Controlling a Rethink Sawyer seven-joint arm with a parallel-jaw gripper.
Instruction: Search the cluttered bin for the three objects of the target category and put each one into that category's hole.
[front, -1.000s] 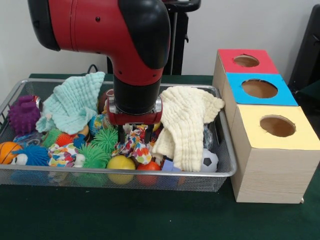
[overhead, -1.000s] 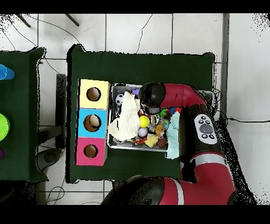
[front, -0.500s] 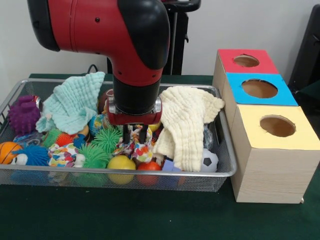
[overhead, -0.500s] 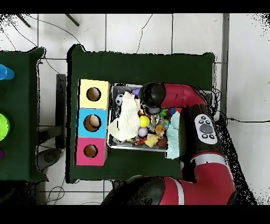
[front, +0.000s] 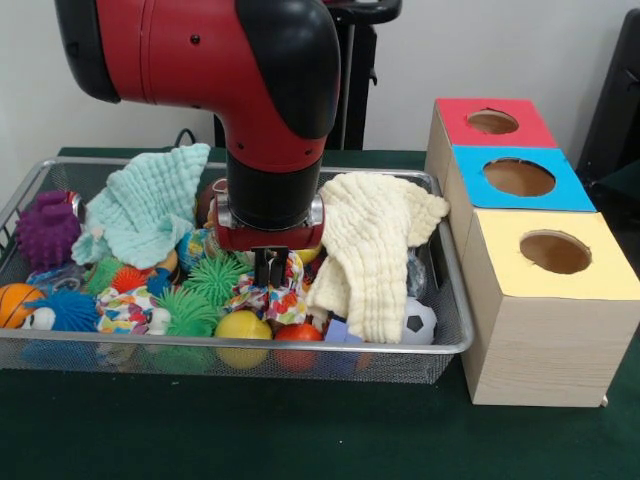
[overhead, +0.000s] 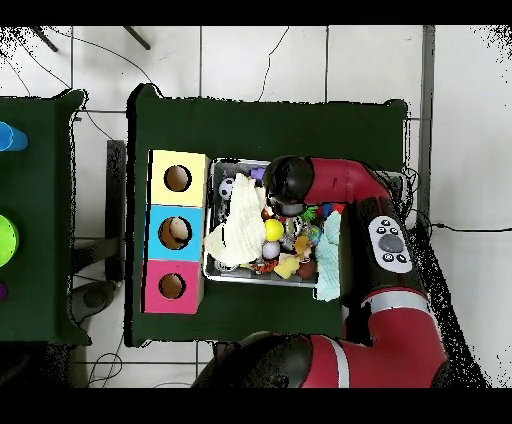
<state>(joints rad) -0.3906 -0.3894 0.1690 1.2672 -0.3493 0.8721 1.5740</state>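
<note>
The silver wire-mesh bin (front: 300, 346) holds a heap of toys. My gripper (front: 268, 268) hangs in its middle, fingers pinched together on the top of a knotted white fabric bundle with coloured patches (front: 272, 298), which rests among the toys. A second patterned bundle (front: 124, 310) lies at the front left of the bin. I see no third one. The yellow-topped box's round hole (front: 555, 252) is to the right of the bin, nearest the camera. In the overhead view the arm hides the gripper; the bin (overhead: 212, 222) and the yellow box's hole (overhead: 178, 178) show there.
A cream cloth (front: 375, 250) drapes over the bin's right side, a mint cloth (front: 150, 205) over the back left. Spiky balls, a yellow ball (front: 242, 325) and a red ball (front: 420, 320) crowd the bundle. Blue-topped (front: 518, 177) and red-topped (front: 492, 121) boxes stand behind the yellow one.
My fingers were spread over the patterned bundle a second ago and have closed together on its top. The arm has hardly moved.
</note>
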